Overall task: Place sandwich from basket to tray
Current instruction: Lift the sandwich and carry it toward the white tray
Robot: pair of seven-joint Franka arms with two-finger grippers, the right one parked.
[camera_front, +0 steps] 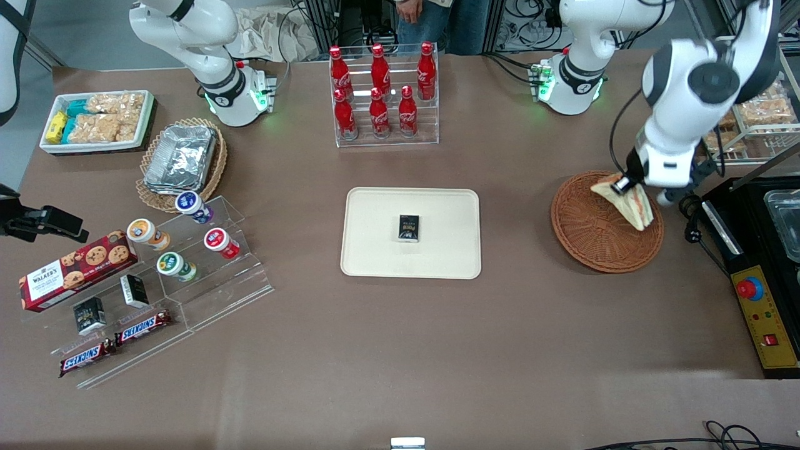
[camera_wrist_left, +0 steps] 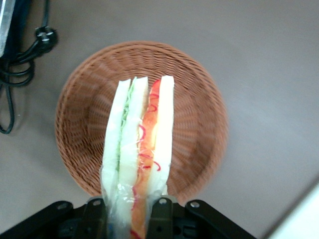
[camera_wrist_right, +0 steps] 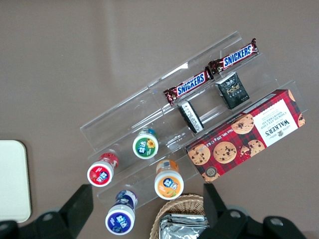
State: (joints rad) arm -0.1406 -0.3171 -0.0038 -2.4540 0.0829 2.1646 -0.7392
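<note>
My left gripper (camera_front: 627,184) is shut on the sandwich (camera_front: 631,203), a cream wedge with orange-red filling, and holds it lifted above the round reddish-brown wicker basket (camera_front: 594,240). In the left wrist view the sandwich (camera_wrist_left: 142,134) hangs edge-on between the two black fingers (camera_wrist_left: 162,216), with the basket (camera_wrist_left: 199,129) below it and nothing else in the basket. The cream-beige tray (camera_front: 450,212) lies on the table toward the parked arm's end from the basket, with a small black box (camera_front: 409,227) in its middle.
A clear rack of red cola bottles (camera_front: 382,94) stands farther from the front camera than the tray. A black machine with a yellow control panel (camera_front: 762,312) and cables (camera_wrist_left: 15,74) lies beside the basket at the working arm's end. Snack displays (camera_front: 144,281) are at the parked arm's end.
</note>
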